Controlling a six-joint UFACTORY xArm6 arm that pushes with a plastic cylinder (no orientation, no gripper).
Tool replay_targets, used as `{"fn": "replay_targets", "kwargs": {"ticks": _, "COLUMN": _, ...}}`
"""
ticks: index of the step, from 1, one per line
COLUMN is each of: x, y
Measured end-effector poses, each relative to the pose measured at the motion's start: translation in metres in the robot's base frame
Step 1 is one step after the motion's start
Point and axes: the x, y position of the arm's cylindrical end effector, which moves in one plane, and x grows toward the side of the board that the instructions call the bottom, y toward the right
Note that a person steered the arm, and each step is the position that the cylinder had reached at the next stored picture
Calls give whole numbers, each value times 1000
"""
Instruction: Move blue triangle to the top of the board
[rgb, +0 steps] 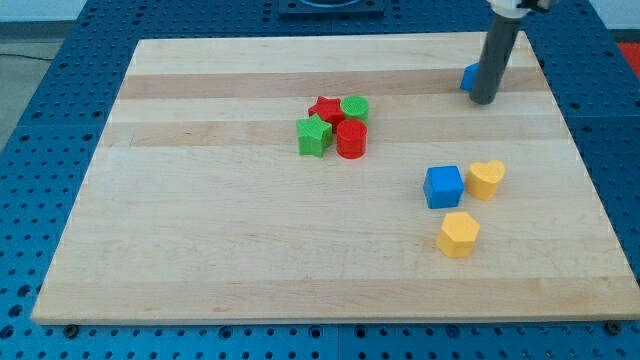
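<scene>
Blue triangle (468, 77) sits touching my tip (483, 101) on its left, near the board (200, 260) top; no claw exists, so push gently upward from below.

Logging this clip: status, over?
My tip touching blue triangle, on its right. Triangle near board top edge, mostly hidden by rod. Nothing in the way.

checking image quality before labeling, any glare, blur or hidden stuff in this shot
Camera view: even lighting, soft short shadows under the blocks, no strong glare on the board; focus sharp throughout; the rod hides most of the blue triangle, my tip touching its right side.
</scene>
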Motion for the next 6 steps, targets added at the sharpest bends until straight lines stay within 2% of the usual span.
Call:
{"fn": "replay_targets", "kwargs": {"ticks": 1, "x": -11, "y": 20}}
{"fn": "replay_targets", "kwargs": {"ticks": 2, "x": -57, "y": 20}}
{"fn": "replay_targets", "kwargs": {"ticks": 3, "x": -76, "y": 24}}
{"fn": "replay_targets", "kwargs": {"ticks": 4, "x": -12, "y": 52}}
{"fn": "replay_targets", "kwargs": {"ticks": 5, "x": -14, "y": 18}}
{"fn": "replay_targets", "kwargs": {"ticks": 6, "x": -59, "y": 2}}
